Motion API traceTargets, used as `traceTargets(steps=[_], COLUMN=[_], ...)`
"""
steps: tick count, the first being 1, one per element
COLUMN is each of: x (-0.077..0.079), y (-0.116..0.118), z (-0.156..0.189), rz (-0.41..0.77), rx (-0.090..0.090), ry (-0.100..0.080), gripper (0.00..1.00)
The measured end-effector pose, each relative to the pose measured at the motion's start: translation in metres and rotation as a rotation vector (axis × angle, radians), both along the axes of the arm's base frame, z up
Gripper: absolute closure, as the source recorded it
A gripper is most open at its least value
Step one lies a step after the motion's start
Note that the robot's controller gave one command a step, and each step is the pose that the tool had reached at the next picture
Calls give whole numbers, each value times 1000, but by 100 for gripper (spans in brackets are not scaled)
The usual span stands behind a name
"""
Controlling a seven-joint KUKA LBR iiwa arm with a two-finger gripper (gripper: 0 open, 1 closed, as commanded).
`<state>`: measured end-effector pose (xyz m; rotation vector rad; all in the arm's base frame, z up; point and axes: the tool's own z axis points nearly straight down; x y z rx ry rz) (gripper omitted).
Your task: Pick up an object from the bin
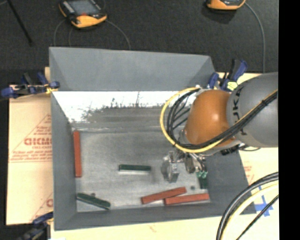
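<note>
Hovering near the bin's [63, 154] right side, your tool [182, 168] hangs beside a small green piece [202, 179], with two red bars [186, 199] just in front. You cannot tell how wide it stands.

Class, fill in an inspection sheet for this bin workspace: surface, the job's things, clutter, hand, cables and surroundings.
Surface: grey metal bin, floor scuffed.
Job's things: left red bar along the left wall; middle green bar; corner green bar at front left; front red bars, two; small green piece beside the hand.
Clutter: nothing seen.
Hand: low over the bin's right side.
Cables: yellow and black cables looped round the orange wrist cover.
Surroundings: two orange-and-black devices beyond the bin.
</note>
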<state>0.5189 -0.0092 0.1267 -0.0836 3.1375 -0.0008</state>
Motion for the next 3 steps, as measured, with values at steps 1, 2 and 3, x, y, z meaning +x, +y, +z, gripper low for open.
traceTargets(steps=[1,2,3], x=[0,0,-27], y=[0,0,27], z=[0,0,-38], rz=[2,3,6], rx=[-1,-1,-1], ry=[0,0,-4], gripper=[0,0,0])
